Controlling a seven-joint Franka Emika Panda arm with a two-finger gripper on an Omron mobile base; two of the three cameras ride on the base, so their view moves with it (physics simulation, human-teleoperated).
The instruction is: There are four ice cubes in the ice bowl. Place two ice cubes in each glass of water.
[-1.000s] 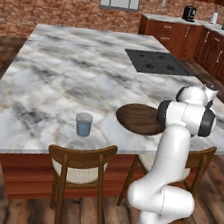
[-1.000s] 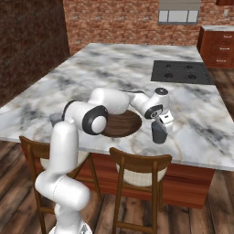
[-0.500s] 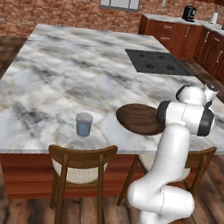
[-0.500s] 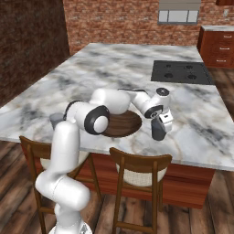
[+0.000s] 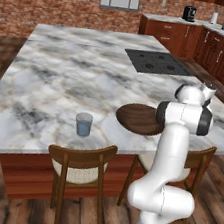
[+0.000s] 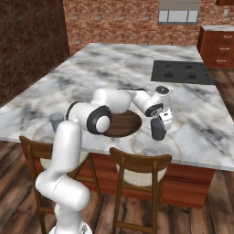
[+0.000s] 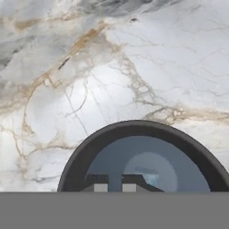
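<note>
Our gripper [image 7: 115, 185] hangs directly over the darker glass of water [image 6: 158, 129], just beside the ice bowl [image 6: 122, 123] on the marble counter [image 6: 137, 68]; the fingertips sit nearly together, and we cannot tell whether an ice cube is pinched between them. The other glass [image 5: 83, 124] stands well apart. As we lift, we have caught the darker glass and tipped it.
</note>
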